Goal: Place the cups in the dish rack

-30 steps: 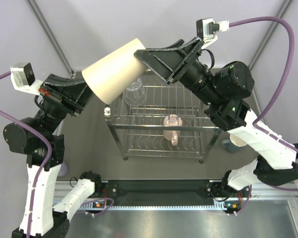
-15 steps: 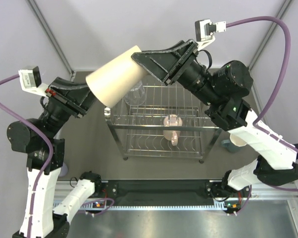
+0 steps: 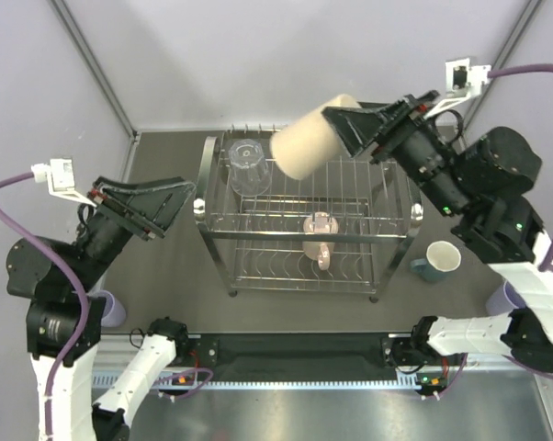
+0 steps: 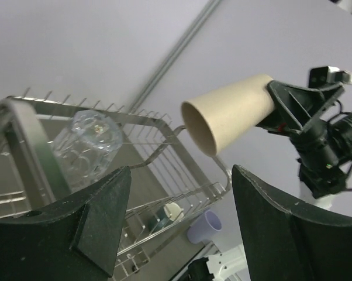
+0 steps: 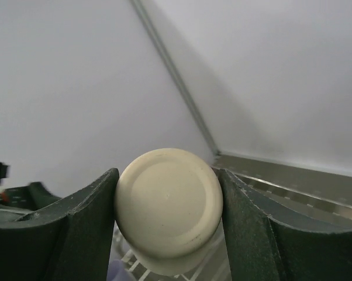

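Judged light, stiff and slippery, the tall beige tumbler (image 3: 306,149) is clamped at its base by the right jaws above the dish rack (image 3: 258,236), while the left jaws are spread, empty.

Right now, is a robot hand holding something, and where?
The right gripper holds the beige tumbler by its closed bottom end; the left gripper holds nothing.
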Robot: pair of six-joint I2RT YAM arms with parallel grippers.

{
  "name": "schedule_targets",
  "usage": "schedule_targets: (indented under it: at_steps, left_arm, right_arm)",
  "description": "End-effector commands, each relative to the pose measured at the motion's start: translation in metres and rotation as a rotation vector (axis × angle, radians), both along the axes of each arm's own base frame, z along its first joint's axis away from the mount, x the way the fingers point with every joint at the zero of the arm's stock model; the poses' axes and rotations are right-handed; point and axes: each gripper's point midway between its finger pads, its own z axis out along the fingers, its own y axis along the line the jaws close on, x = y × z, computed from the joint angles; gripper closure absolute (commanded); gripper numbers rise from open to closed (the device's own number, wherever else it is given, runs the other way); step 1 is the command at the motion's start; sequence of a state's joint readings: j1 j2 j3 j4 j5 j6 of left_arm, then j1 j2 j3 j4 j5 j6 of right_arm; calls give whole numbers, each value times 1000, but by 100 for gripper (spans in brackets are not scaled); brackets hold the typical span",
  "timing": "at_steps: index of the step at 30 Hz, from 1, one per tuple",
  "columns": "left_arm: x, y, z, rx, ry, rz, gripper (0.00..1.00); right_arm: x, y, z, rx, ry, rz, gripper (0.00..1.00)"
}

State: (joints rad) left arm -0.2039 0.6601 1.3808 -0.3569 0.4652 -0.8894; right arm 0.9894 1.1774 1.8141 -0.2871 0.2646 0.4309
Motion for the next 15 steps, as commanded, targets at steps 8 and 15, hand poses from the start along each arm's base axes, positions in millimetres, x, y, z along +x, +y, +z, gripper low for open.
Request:
schedule_targets:
  at_steps: [8,15]
  left_arm:
    - [37,79,-76,171,348,511,27]
    - [48,115,-115,260,555,717,28]
  right_arm:
    - [41,-97,-73,-530,23,-519,100]
    - [53,-101,-100,-683,40,-590,100]
